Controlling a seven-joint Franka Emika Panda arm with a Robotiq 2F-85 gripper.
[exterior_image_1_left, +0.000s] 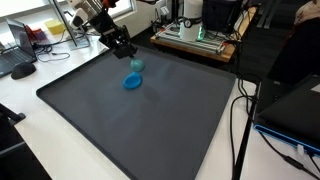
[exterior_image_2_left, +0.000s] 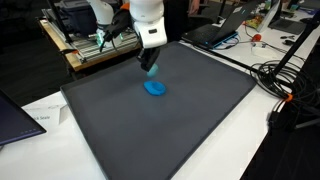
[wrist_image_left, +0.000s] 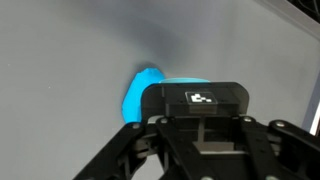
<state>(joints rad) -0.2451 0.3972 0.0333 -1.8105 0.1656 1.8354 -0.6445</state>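
Grey mat (exterior_image_1_left: 120, 130) covers most of a white table (exterior_image_1_left: 40, 130); both exterior views show it. Claw (exterior_image_1_left: 134, 62) hangs over the mat's far half, coming in from 11 o'clock off the arm. Jaws are about half shut, and a small teal piece (exterior_image_1_left: 137, 67) sits pinched at the tips, clear of the mat. The piece is a round ball. Blue disc (exterior_image_1_left: 132, 83) lies flat on the mat right at 6 o'clock of the claw, well below the teal piece; the two don't touch. In an exterior view the same claw (exterior_image_2_left: 150, 66) points down with the teal piece (exterior_image_2_left: 151, 70) at its tip and the blue disc (exterior_image_2_left: 154, 88) at 6 o'clock of it, roughly 11 o'clock from the middle of the mat (exterior_image_2_left: 170, 130). Wrist view: claw body fills the lower half and the fingertips are hidden. A blue shape (wrist_image_left: 145, 95) pokes out at 10 o'clock of the body, darker blue on its left, pale cyan on its right; can't tell which part is disc and which is piece. Off the mat: laptop (exterior_image_1_left: 290, 110) at 3 o'clock, cables (exterior_image_1_left: 240, 110) along the mat's right edge, and a sheet of paper (exterior_image_2_left: 35, 120) at 9 o'clock.
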